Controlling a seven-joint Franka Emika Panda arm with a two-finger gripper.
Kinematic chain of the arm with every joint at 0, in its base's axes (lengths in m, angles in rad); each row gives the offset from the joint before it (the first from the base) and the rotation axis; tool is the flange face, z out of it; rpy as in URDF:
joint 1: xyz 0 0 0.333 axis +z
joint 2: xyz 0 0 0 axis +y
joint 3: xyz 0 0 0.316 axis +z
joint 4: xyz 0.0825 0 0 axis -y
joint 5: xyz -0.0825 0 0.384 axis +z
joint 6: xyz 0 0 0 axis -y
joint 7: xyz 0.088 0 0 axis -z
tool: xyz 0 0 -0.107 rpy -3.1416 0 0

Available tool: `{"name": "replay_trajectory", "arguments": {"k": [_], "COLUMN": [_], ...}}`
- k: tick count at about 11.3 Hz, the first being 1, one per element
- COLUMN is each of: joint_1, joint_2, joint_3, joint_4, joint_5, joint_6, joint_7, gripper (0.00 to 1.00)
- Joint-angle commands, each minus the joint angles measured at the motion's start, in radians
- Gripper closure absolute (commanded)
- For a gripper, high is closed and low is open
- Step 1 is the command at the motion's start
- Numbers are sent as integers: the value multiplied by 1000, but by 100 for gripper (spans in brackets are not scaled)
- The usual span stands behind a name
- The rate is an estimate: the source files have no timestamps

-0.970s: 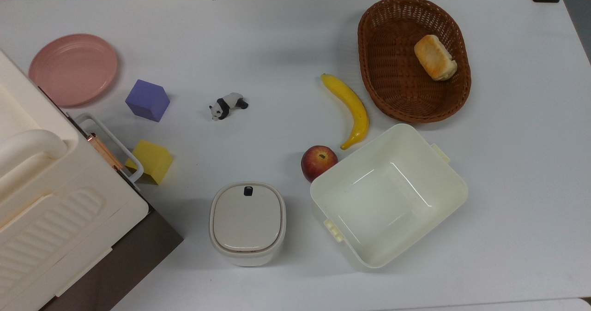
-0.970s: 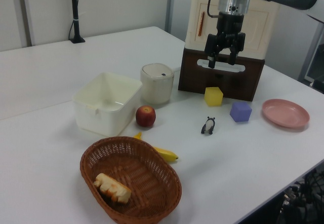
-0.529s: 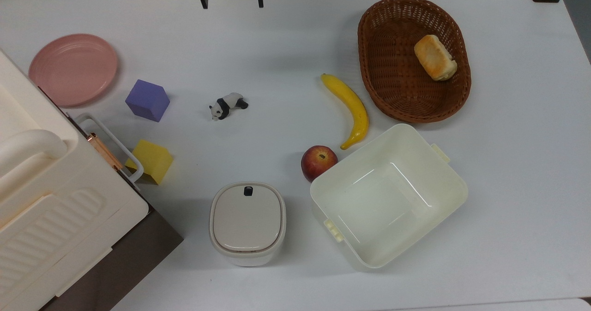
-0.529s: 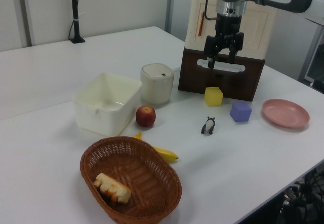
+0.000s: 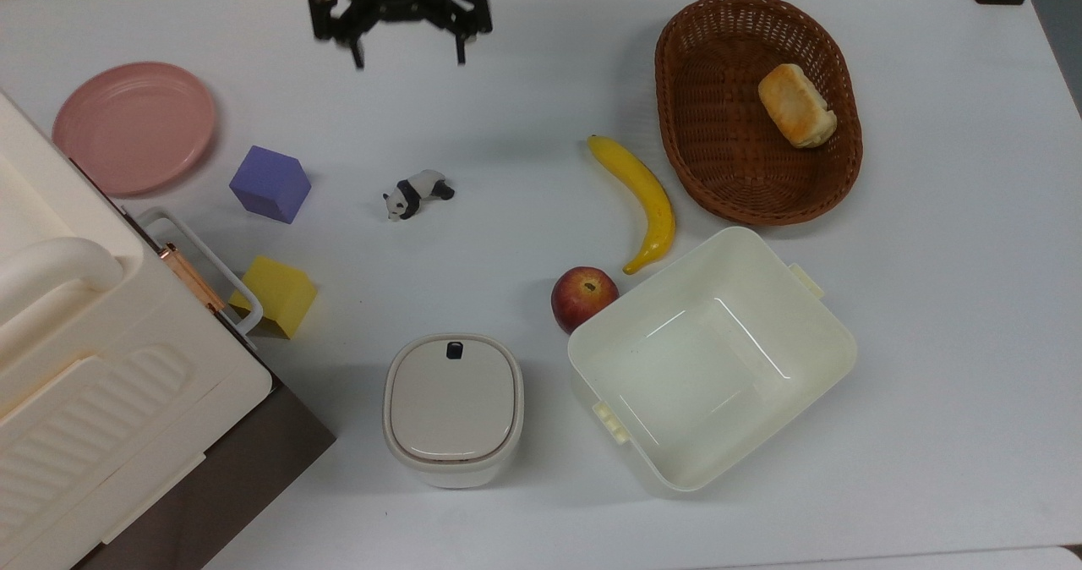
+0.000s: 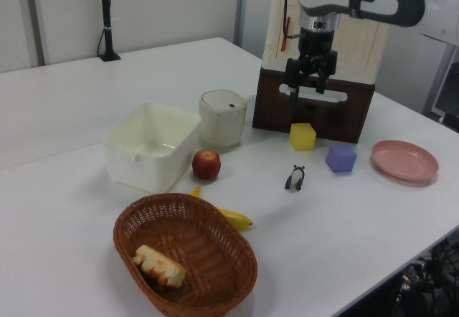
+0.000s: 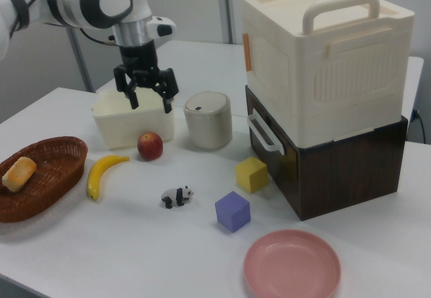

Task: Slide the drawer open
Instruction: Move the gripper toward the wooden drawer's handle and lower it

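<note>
The drawer (image 7: 337, 170) is a dark brown box under a cream cabinet, its front about flush with the cabinet above. Its white loop handle (image 7: 264, 133) faces the table, and it also shows in the top view as the handle (image 5: 196, 267) and in the left view as the handle (image 6: 323, 96). My gripper (image 5: 409, 58) hangs open in the air near the top view's upper edge, well away from the handle. Nothing sits between its fingers. The right view puts the gripper (image 7: 149, 104) in front of the cream tub; the left view has the gripper (image 6: 306, 91) overlapping the drawer front (image 6: 315, 116).
A yellow cube (image 5: 277, 294) sits right beside the handle, with a purple cube (image 5: 270, 183) and pink plate (image 5: 133, 126) nearby. A panda figure (image 5: 418, 193), banana (image 5: 640, 198), apple (image 5: 582, 297), lidded bin (image 5: 453, 409), cream tub (image 5: 833, 346) and basket (image 5: 702, 172) with bread lie about.
The gripper has come further into the top view from its upper edge, toward that view's left. In the left view it shifted left and slightly lower. Nothing on the table moved.
</note>
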Motion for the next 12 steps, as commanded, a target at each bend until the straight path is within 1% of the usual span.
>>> {"name": "replay_trajectory", "arguments": {"k": [1, 2, 3, 4, 6, 9, 12], "joint_1": [-296, -322, -326, -332, -346, -347, -358], "joint_2": [1, 6, 16, 50, 124, 182, 211], "joint_3": [266, 279, 277, 276, 276, 276, 271], "joint_4": [2, -9, -10, -9, 2, 2, 2], "joint_5": [-26, -33, -47, -70, -115, -184, -196], "joint_6": [101, 147, 199, 268, 384, 503, 549], "joint_7": [-239, -300, -354, -385, -384, -384, -385], "gripper": [0, 0, 0, 0, 0, 0, 0]}}
